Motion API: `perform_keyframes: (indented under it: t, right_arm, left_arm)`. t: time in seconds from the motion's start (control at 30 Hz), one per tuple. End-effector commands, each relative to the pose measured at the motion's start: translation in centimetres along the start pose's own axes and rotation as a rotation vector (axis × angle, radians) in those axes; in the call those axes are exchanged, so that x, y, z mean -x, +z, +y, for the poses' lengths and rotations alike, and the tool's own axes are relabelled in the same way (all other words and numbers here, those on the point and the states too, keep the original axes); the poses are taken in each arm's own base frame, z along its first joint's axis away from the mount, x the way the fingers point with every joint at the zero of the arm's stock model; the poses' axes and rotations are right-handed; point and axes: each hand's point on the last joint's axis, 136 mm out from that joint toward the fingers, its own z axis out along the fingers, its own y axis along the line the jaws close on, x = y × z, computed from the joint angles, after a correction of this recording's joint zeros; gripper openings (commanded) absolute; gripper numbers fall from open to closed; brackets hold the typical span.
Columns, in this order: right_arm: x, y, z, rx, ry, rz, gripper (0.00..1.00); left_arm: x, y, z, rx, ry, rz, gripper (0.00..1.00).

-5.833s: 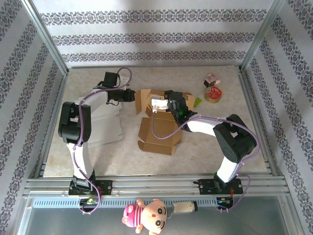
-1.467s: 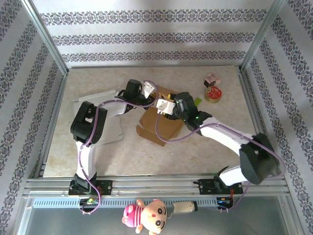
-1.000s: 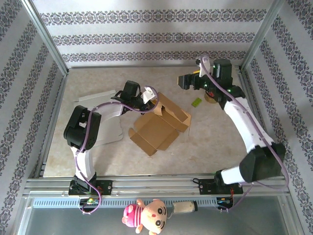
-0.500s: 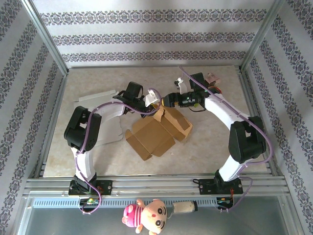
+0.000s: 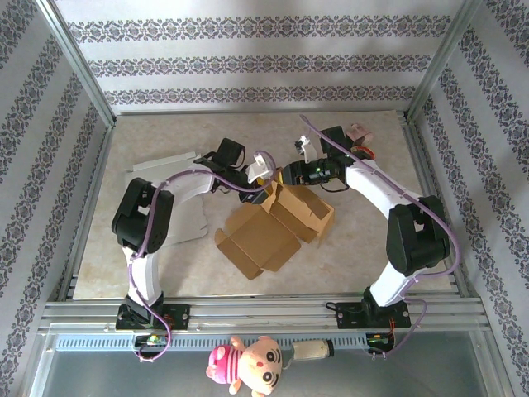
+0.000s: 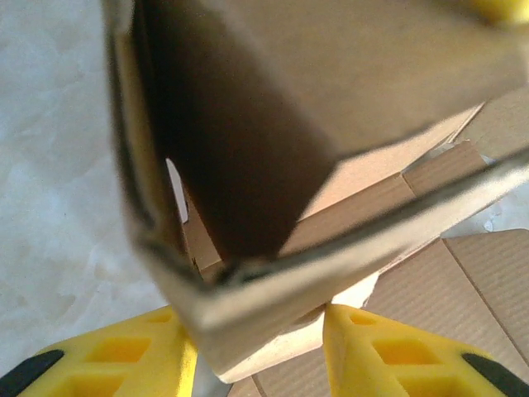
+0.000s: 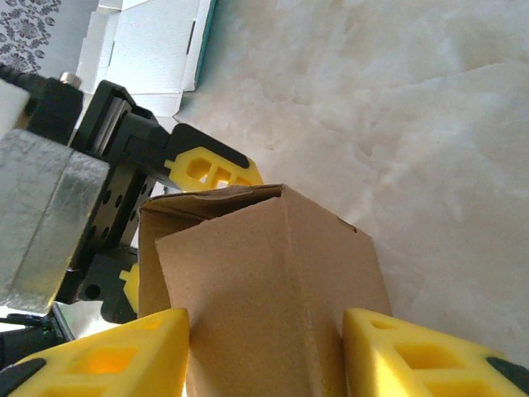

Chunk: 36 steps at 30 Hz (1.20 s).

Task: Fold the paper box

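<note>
The pale marbled table [image 5: 207, 277] fills the floor of a frame with patterned walls, and the two arms reach in from its near edge. The left arm [image 5: 142, 227] bends up and across to the right; the right arm [image 5: 407, 227] bends up and across to the left, so their ends meet near the middle. Below that meeting point lies the paper box [image 5: 264, 236], brown card. Its near half is spread flat on the table with flaps open, and its far end is raised into walls. To the left of it, partly under the left arm, lie flat white card sheets [image 5: 178, 213], which also show at the top of the right wrist view [image 7: 149, 58]. A soft doll [image 5: 250, 364] with a pink cap lies on the ledge in front of the arm bases. The left gripper [image 5: 267, 184] is at the raised far end of the box. In its own view the yellow fingers [image 6: 107, 364] stand partly apart with a folded corner of card [image 6: 248, 107] between them, and I cannot tell whether they press on it. The right gripper [image 5: 291, 175] meets the same end from the other side. Its fingers [image 7: 107, 351] sit about half closed, with a corner of the box [image 7: 264, 265] between them, not holding it. A small pink thing [image 5: 357, 131] sits near the far right corner, too small to make out.
</note>
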Motion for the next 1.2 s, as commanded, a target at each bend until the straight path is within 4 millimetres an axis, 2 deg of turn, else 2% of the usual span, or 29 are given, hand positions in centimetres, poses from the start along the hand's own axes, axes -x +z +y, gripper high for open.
perform_keyframes:
  t: [0.0,0.17,0.3,0.43,0.5,0.67,0.7,0.77,0.93,0.97,1.03,1.07,1.17]
  right_arm:
    - [-0.9,0.3,-0.5,-0.021,-0.005,0.022,0.47]
    - [-1.7,1.1,-1.0,-0.024,0.021,0.049,0.45]
    - [-1.9,1.4,-1.4,-0.021,0.06,0.061,0.48]
    - [-1.0,0.5,-1.9,0.005,0.135,0.037,0.56]
    - [-0.5,-0.2,-2.0,0.026,0.168,0.019,0.56]
    - [0.1,-1.7,-2.0,0.067,0.191,-0.018,0.54]
    - [0.1,-1.8,-2.1,0.074,0.2,-0.022,0.53]
    - [0.0,-1.7,-2.7,0.069,0.227,-0.019,0.53]
    - [-0.3,-1.2,-3.1,0.071,0.246,-0.003,0.53]
    - [-0.2,-1.2,-3.1,0.071,0.245,-0.004,0.52]
    - [-0.3,-1.1,-3.0,0.077,0.242,0.002,0.51]
    - [-0.3,-1.0,-3.0,0.079,0.242,0.007,0.51]
    - [-0.3,-1.0,-2.8,0.079,0.236,0.013,0.51]
  left_arm:
    - [-0.3,1.7,0.7,0.036,-0.038,0.011,0.42]
    - [-0.1,2.9,2.9,0.187,-0.062,-0.01,0.41]
    - [0.1,3.8,3.8,0.283,-0.055,-0.036,0.34]
    - [0.0,4.6,4.0,0.33,-0.026,-0.026,0.24]
    - [0.3,4.5,4.0,0.335,-0.027,-0.035,0.19]
    - [0.6,4.5,3.4,0.306,-0.021,-0.05,0.15]
    - [0.7,4.4,3.4,0.307,-0.019,-0.053,0.13]
    - [0.7,4.5,3.5,0.306,-0.026,-0.048,0.0]
    - [1.7,4.9,3.9,0.295,-0.076,-0.066,0.0]
    - [2.0,4.9,3.9,0.289,-0.074,-0.08,0.04]
    - [2.9,4.9,3.7,0.275,-0.06,-0.12,0.28]
    - [3.5,4.8,3.7,0.271,-0.05,-0.14,0.36]
    - [4.4,4.8,3.9,0.275,-0.021,-0.16,0.39]
